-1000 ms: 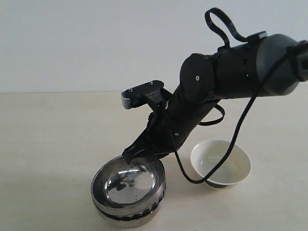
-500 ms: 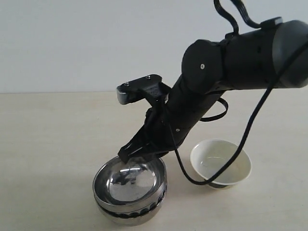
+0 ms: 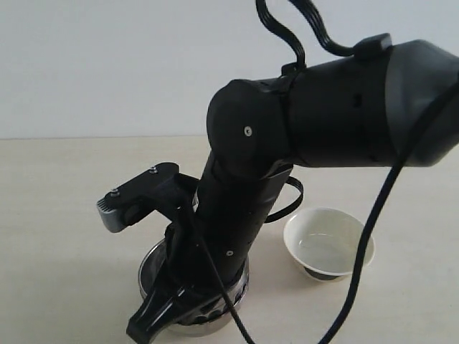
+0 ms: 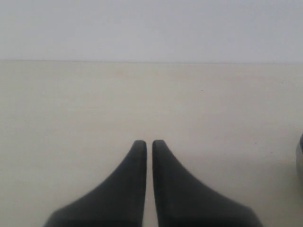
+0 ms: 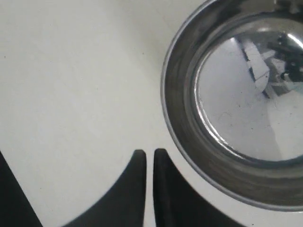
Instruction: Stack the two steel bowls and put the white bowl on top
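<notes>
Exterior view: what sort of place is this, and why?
Probably a robotics test bench: a black robot arm over a pale table, plain wall behind, steel bowls and a white bowl.

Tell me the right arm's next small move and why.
Probably keep the right gripper at the steel bowls, opening it and then shutting it again. It is shut over bare table beside the steel bowls, which seem nested though the arm hides most of them, and the white bowl sits alone on the table, not yet on top.
</notes>
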`<act>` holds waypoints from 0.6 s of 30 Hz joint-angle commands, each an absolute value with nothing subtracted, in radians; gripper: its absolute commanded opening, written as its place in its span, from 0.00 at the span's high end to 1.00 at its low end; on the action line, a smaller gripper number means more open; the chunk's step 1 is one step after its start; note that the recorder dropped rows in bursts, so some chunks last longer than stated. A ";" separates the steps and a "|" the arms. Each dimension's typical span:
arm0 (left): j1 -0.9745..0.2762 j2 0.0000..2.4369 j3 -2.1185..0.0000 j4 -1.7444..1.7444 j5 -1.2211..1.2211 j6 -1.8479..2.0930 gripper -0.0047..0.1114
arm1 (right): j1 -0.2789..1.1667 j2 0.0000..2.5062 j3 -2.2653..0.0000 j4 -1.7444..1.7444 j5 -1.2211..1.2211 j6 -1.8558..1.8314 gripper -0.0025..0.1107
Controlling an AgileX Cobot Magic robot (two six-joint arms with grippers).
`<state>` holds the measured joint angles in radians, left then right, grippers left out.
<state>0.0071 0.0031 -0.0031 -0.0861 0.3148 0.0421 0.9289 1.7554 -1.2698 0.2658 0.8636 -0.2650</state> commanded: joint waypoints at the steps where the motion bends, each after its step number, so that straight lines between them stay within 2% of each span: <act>1: 0.002 0.000 0.000 -0.086 0.307 0.037 0.93 | 0.931 1.789 -1.268 0.255 0.857 -0.241 0.98; 11: 0.002 0.000 0.000 -0.086 0.307 0.037 0.93 | 0.931 1.814 -1.268 0.233 0.826 -0.241 0.98; 18: 0.002 0.000 0.000 -0.086 0.307 0.037 0.93 | 0.929 1.741 -1.268 0.211 0.817 -0.244 0.98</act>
